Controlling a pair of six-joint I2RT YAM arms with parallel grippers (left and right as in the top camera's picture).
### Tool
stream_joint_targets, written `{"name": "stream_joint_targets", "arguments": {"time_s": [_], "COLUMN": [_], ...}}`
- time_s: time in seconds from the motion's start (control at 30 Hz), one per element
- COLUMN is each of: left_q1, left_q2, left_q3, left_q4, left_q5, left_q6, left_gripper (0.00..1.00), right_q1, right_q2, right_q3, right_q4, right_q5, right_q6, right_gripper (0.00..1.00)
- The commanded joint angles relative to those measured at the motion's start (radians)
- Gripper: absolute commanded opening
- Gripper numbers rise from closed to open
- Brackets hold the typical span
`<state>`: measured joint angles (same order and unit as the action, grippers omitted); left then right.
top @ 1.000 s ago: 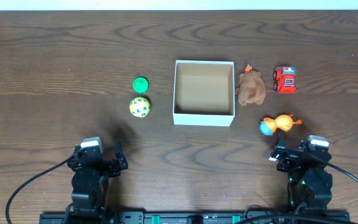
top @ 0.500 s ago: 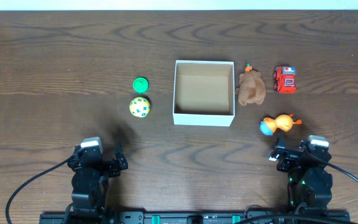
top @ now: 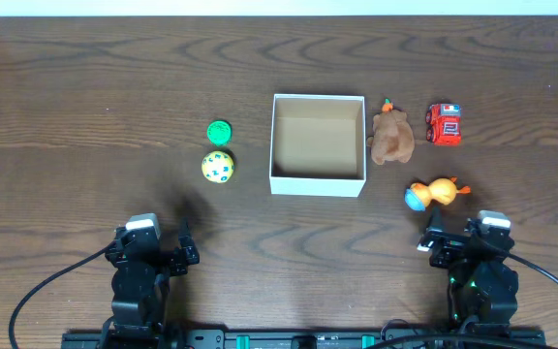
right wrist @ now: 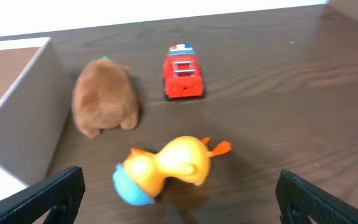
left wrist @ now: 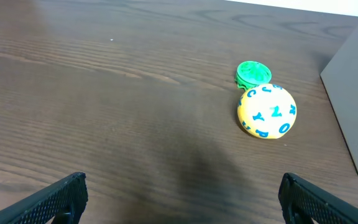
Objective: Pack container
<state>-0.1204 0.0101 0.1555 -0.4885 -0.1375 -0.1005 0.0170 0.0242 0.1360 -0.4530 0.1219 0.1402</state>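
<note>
The container point(top: 318, 181), a square white-walled box with a tan inside, stands open and empty at the table's middle; its wall shows in the left wrist view point(left wrist: 353, 99) and the right wrist view point(right wrist: 23, 106). Left of it lie a green disc point(top: 220, 131) point(left wrist: 253, 73) and a yellow ball with blue letters point(top: 218, 167) point(left wrist: 266, 111). Right of it lie a brown plush point(top: 391, 138) point(right wrist: 104, 98), a red toy truck point(top: 444, 123) point(right wrist: 183, 71) and an orange duck with a blue cap point(top: 430, 194) point(right wrist: 166, 168). My left gripper point(top: 169, 258) point(left wrist: 179, 199) is open and empty near the front edge. My right gripper point(top: 447, 244) point(right wrist: 179, 199) is open, just short of the duck.
The dark wooden table point(top: 85, 116) runs under everything. Black cables loop from both arm bases at the front edge.
The right gripper has edged slightly towards the duck. The toys, the container and the left arm have not moved.
</note>
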Motion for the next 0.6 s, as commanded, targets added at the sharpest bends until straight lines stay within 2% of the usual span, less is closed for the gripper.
{"name": "stream_joint_targets", "arguments": {"time_s": [0.0,0.07,0.17,0.3,0.4,0.57], "left_q1": [0.004,0.004,0.004,0.004,0.004,0.004], "left_q2": [-0.006,-0.006,-0.006,-0.006,-0.004,0.06], "left_q3": [-0.018,-0.018,-0.018,-0.017,-0.004,0.065], "left_q4": [0.004,0.004,0.02,0.087,0.114,0.113], "left_q5": [-0.004,-0.004,-0.005,0.106,0.127,0.123], "left_q6": [0.009,0.009,0.01,-0.013,-0.014,0.001], "left_gripper": [0.98,0.98,0.98,0.98,0.98,0.98], "right_q1": [-0.005,-0.005,-0.005,-0.005,-0.005,-0.005], "right_q2": [-0.01,-0.01,-0.01,-0.001,0.036,0.221], "right_q3": [-0.006,-0.006,-0.006,-0.005,0.012,0.146], "right_q4": [-0.002,0.001,0.008,0.076,0.118,0.099], "right_q5": [-0.174,-0.249,-0.254,-0.278,-0.308,-0.32], "right_q6": [0.018,0.092,0.173,0.174,0.174,0.163], "right_gripper": [0.99,0.99,0.99,0.98,0.99,0.99]}}
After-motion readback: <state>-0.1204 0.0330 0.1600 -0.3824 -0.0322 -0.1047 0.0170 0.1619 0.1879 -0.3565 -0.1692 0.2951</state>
